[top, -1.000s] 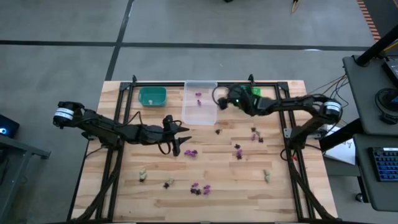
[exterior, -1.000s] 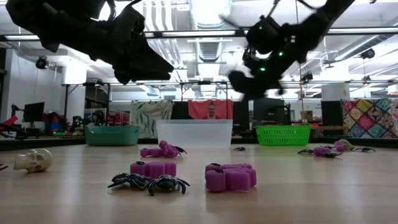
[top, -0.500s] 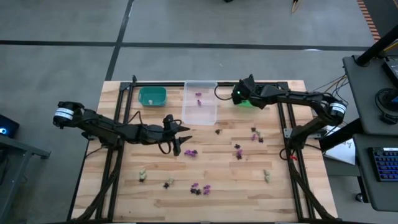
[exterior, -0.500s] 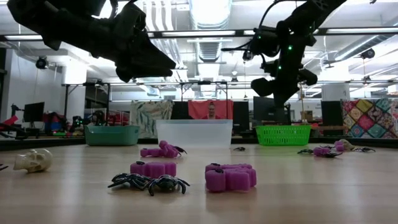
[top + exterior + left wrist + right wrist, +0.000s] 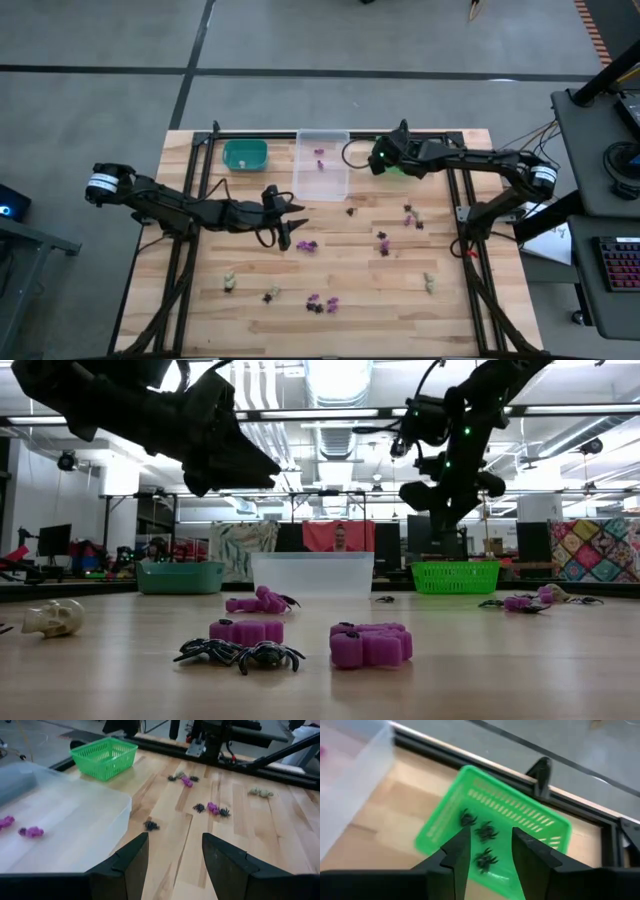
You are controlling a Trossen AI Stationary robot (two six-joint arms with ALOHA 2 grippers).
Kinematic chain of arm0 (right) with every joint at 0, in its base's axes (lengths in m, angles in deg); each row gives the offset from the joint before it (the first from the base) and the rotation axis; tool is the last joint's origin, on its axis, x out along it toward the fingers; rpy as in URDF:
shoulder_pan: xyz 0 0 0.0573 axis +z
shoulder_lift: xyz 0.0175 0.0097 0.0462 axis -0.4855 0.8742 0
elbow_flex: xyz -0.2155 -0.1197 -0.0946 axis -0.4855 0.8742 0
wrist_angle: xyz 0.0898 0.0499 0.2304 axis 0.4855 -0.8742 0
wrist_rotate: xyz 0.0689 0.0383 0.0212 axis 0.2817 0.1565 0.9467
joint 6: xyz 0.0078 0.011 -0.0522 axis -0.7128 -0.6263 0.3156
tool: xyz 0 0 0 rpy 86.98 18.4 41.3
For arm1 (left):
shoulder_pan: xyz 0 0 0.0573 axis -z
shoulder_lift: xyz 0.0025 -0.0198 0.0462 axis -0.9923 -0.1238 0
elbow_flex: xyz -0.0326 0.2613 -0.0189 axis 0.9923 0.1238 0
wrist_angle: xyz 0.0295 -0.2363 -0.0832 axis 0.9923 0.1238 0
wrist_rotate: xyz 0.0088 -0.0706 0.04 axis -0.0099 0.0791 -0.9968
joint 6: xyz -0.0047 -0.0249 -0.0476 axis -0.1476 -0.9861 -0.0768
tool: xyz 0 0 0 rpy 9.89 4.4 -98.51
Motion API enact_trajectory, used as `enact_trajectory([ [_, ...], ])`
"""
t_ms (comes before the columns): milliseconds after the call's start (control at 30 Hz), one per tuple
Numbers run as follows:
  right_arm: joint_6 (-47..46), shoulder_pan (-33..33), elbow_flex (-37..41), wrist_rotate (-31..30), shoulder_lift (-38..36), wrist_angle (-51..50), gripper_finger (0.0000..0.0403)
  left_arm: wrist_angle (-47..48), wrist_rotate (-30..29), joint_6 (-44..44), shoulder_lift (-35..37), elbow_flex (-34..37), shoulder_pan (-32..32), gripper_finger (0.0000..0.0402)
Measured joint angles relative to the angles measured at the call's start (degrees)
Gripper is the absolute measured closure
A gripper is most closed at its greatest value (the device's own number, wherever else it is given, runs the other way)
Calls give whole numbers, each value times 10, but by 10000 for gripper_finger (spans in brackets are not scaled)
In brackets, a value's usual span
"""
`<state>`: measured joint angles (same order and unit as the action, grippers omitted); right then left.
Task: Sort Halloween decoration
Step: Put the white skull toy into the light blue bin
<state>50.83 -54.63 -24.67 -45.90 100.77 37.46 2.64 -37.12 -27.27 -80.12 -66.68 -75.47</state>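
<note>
Over the wooden table, the high view shows the right gripper above the green plastic mesh basket, beside the clear rectangular plastic bin. The left gripper sits just off the clear bin's near edge. A teal plastic bin stands on the clear bin's other side. Two purple trinkets lie inside the clear bin; purple, black and pale beige trinkets lie scattered across the table on the side of the clear bin away from the table's far edge.

Low view: the right gripper hangs above the green basket, beside the clear bin. A pale beige skull, black plastic spiders and purple moulded pieces rest nearest the camera.

Left wrist view: the left gripper has its fingers apart with nothing between them, beside the clear bin. A black spider lies just off the bin's corner.

Right wrist view: the right gripper has its fingers apart and empty, above the green basket, next to the clear bin. Three black spiders lie in the basket.
</note>
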Motion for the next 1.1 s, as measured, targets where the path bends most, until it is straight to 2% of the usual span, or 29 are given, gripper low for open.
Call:
enact_trajectory([
  [100, 12, 28, 0, -1, -13, 2, 274, 28, 9, -25, 0, -3, 0, 233],
  [233, 44, 69, 0, -1, -37, 21, 275, 117, 57, -61, 0, -37, 0, 233],
  [500, 105, 146, 0, 3, -64, 58, 271, 459, 118, -211, -3, -145, 16, 233],
  [800, 136, 163, 0, 4, -58, 90, 281, 763, 181, -420, -7, -247, 98, 233],
  [900, 135, 163, 0, 10, -58, 90, 282, 825, 194, -456, -7, -264, 134, 233],
  [1100, 138, 166, 0, 90, -58, 88, 277, 864, 258, -550, -7, -246, 182, 234],
])
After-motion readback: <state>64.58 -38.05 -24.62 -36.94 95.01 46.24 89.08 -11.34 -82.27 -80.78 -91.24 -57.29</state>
